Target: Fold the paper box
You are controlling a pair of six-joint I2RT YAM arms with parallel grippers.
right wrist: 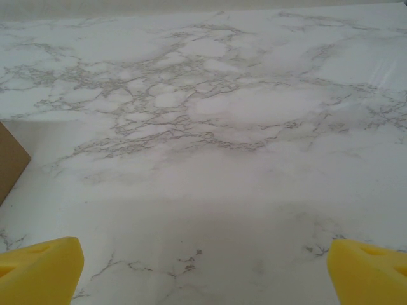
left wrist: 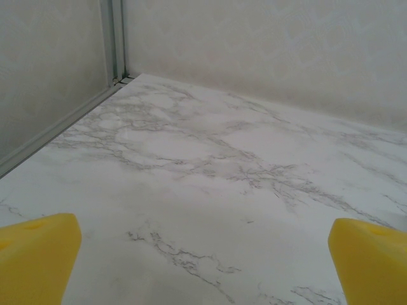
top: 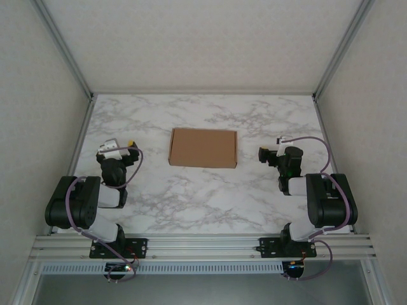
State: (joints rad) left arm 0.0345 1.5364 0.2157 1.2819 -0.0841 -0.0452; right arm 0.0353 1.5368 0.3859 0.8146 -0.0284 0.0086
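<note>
paper box (top: 203,147) is folded shut, a flat brown rectangle lying upper centre of the marble table (top: 191,203) in the top view, between the two arms. left gripper (top: 121,148) is to its left and right gripper (top: 266,154) to its right, both clear of it and holding nothing. Both claws are wide: yellow fingertips (left wrist: 35,254) sit in the bottom corners of each wrist view, bare marble between. A corner of the paper box (right wrist: 9,166) shows at the left edge of the right wrist view.
</note>
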